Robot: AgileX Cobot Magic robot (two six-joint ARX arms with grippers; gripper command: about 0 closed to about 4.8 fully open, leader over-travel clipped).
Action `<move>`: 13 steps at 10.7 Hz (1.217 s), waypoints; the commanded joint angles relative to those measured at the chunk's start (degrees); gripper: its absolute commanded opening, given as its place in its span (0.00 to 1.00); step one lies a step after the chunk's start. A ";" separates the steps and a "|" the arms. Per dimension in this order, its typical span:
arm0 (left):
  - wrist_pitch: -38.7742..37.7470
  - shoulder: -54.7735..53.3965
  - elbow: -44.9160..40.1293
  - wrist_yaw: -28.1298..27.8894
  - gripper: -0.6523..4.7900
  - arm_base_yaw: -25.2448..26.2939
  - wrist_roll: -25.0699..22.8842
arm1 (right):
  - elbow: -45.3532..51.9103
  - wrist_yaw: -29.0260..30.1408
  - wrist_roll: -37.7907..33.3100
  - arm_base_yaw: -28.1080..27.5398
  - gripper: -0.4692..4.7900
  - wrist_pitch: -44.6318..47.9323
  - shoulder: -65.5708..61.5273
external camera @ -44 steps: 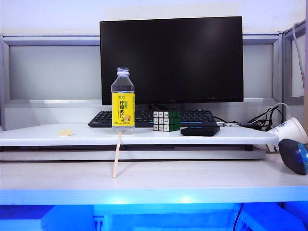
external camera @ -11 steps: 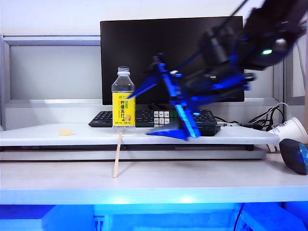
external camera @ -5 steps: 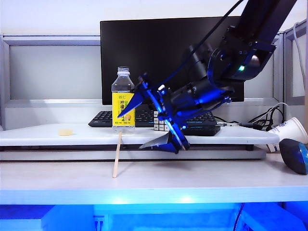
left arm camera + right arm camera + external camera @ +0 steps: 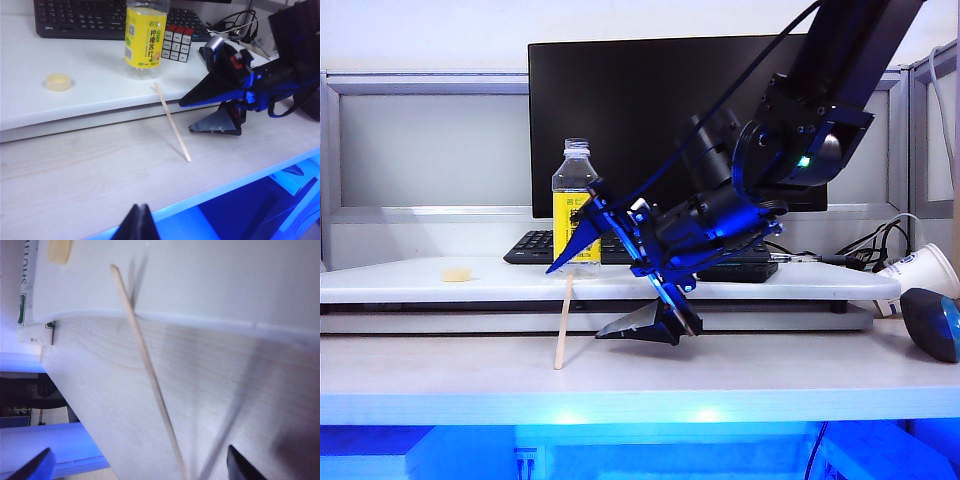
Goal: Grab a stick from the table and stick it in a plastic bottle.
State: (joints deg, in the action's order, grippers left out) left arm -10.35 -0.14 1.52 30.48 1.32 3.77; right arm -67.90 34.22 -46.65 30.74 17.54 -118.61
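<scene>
Right gripper [image 4: 610,300] lowered, wide open, empty | stick [image 4: 562,324] leaning near-upright on shelf | left gripper [image 4: 139,225] unclear

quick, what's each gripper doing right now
Left gripper: only dark tips show, cannot tell.
Right gripper: open, empty, low beside the stick.

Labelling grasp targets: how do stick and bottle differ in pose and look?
Pose: the stick leans, foot on the table, top against the shelf edge; the bottle stands upright on the shelf. Look: the stick is thin, opaque, tan wood; the bottle is clear plastic with a yellow label. Neither is held: the right gripper is open nearby.
</scene>
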 commanded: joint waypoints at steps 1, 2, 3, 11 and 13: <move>-0.68 -0.04 0.04 0.79 0.11 -0.02 0.13 | -4.87 -1.75 0.37 0.11 0.91 0.13 -2.12; -0.68 -0.04 0.04 0.81 0.11 -0.04 0.13 | -6.67 -1.75 0.37 0.17 0.91 -1.07 -3.10; -0.66 -0.04 0.04 0.79 0.11 -0.04 0.13 | -9.60 -1.77 0.37 0.17 0.90 -3.39 -4.85; -0.68 -0.04 0.04 0.39 0.11 -0.04 0.11 | -10.05 -5.25 0.39 1.70 0.58 -3.72 -6.58; -0.68 -0.04 0.04 0.42 0.11 -0.02 0.13 | -10.05 -5.68 0.39 1.75 0.43 -3.72 -6.99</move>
State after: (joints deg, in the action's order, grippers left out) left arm -10.35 -0.14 1.52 30.44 1.32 3.92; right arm -77.78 28.82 -46.48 32.34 12.95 -125.82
